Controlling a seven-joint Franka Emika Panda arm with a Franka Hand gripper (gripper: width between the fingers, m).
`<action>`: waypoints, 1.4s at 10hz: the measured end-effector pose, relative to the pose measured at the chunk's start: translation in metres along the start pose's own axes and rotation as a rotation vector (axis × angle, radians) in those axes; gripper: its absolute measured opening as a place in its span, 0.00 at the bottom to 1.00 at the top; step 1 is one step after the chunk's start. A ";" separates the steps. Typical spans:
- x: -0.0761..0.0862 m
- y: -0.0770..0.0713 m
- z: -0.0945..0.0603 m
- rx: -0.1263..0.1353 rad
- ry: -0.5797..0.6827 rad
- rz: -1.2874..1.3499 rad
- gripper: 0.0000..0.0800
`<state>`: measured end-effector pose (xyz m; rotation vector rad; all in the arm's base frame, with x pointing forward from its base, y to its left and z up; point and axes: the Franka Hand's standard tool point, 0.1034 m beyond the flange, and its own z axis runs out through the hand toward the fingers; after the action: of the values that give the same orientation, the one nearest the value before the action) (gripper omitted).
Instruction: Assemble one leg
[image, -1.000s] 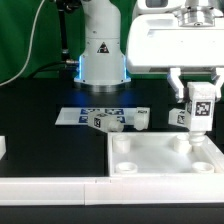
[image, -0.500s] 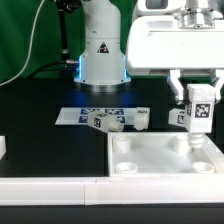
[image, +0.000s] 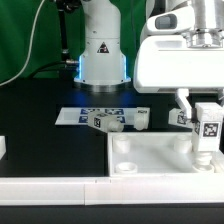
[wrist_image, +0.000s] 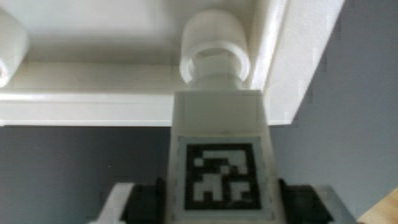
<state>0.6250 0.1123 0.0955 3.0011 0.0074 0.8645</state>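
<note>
The white panel (image: 150, 162) lies on the black table (image: 45, 140) at the exterior view's right. Behind it sits the marker board (image: 85, 114), with two loose legs (image: 124, 122) along its front edge. A third loose peg (image: 181, 117) is partly hidden by a finger. The gripper (image: 206, 118) is clamped on the leg (image: 208, 130), upright over the panel's near right corner. Its round end (wrist_image: 212, 60) points down by the rim; contact cannot be told.
</note>
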 end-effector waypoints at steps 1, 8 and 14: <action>-0.003 0.000 0.002 -0.001 -0.005 -0.002 0.36; 0.004 0.005 0.008 -0.009 0.056 -0.006 0.36; 0.006 -0.004 0.001 0.003 -0.002 0.013 0.36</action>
<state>0.6305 0.1160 0.0980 3.0081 -0.0107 0.8639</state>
